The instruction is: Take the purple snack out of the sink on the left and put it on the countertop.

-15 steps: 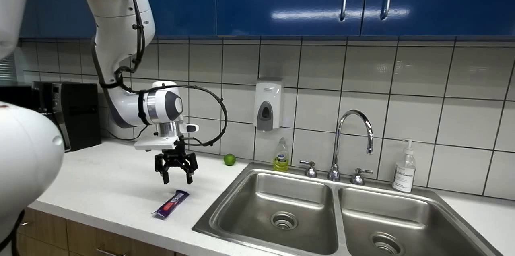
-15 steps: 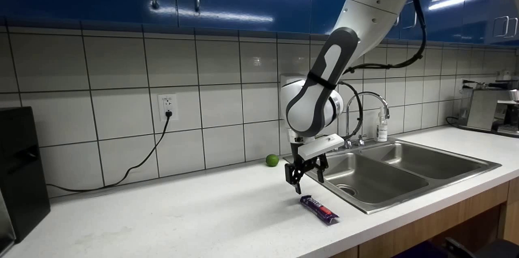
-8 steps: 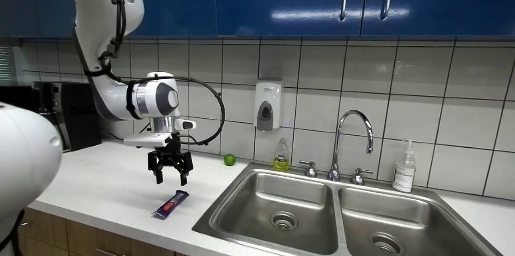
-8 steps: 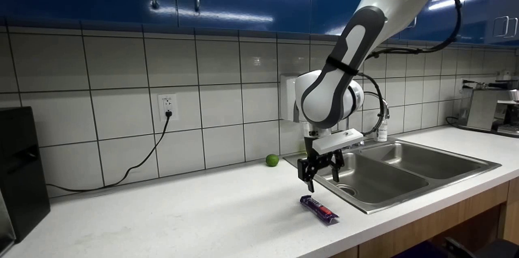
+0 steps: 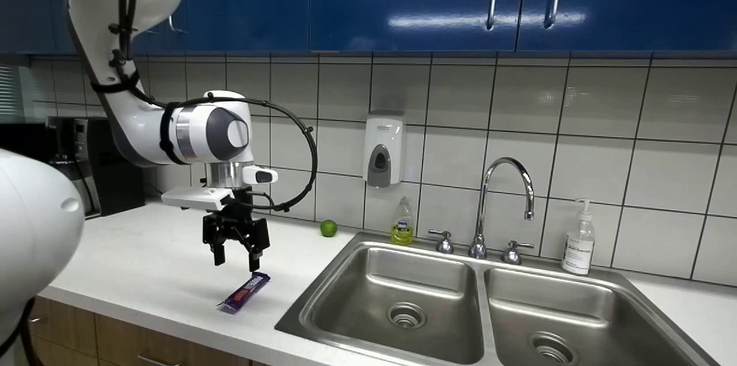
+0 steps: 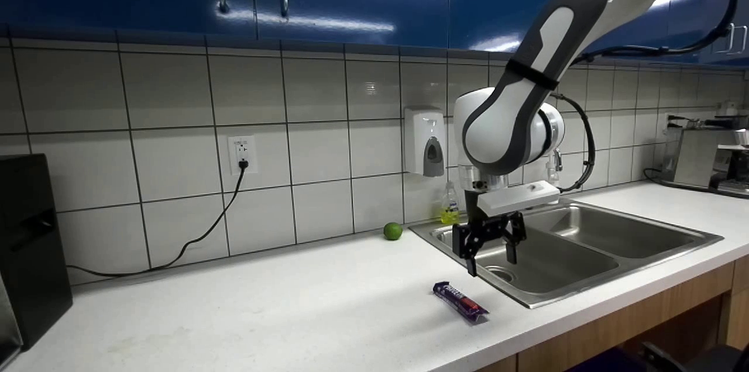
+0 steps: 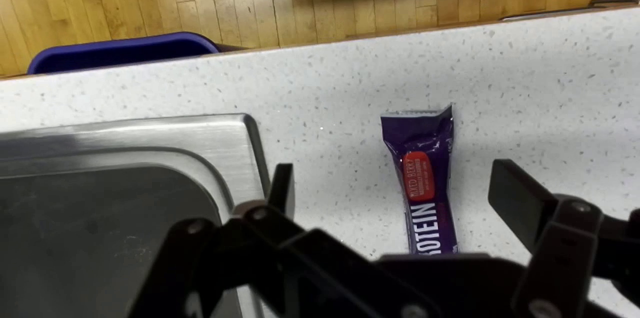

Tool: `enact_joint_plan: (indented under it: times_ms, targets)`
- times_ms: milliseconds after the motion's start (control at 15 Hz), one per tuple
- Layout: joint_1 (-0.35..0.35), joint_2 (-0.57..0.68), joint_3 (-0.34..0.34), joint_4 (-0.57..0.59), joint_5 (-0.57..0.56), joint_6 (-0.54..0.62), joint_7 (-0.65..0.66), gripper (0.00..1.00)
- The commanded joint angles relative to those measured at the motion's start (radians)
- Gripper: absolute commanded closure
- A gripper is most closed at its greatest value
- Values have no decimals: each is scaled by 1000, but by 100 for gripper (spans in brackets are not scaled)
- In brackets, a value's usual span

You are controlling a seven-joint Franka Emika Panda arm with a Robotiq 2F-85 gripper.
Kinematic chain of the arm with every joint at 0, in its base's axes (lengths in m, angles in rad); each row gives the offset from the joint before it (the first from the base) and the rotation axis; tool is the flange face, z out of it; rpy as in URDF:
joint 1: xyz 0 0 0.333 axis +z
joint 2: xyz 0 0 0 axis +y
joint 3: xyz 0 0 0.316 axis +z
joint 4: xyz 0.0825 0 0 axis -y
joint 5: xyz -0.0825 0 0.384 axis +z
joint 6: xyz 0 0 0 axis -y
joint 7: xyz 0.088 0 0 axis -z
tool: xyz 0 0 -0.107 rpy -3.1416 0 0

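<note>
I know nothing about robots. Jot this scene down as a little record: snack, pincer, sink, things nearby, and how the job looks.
Snack: purple, marked MIXED BERRY, lying on the white countertop beside the sink
Pincer: open, holding nothing, hanging above the countertop near the snack
Sink: metal, two-basin, faucet at the back
Along the back: green round fruit on the countertop; bottle of yellow liquid and pump bottle at the sink's back edge
On the tiled wall: white dispenser
Job: snack out of the sink, on the countertop; seems done
</note>
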Motion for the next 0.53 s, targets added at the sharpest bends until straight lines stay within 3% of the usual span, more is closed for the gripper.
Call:
enact_joint_plan:
  times_ms: [0,67,467]
  targets:
    - [-50,-93,41,-61,13,-24,-21,0]
    - [-53,-29,49,-22,9,-3,-8,0]
    - [-59,-56,52,-43,11,-3,-9,0]
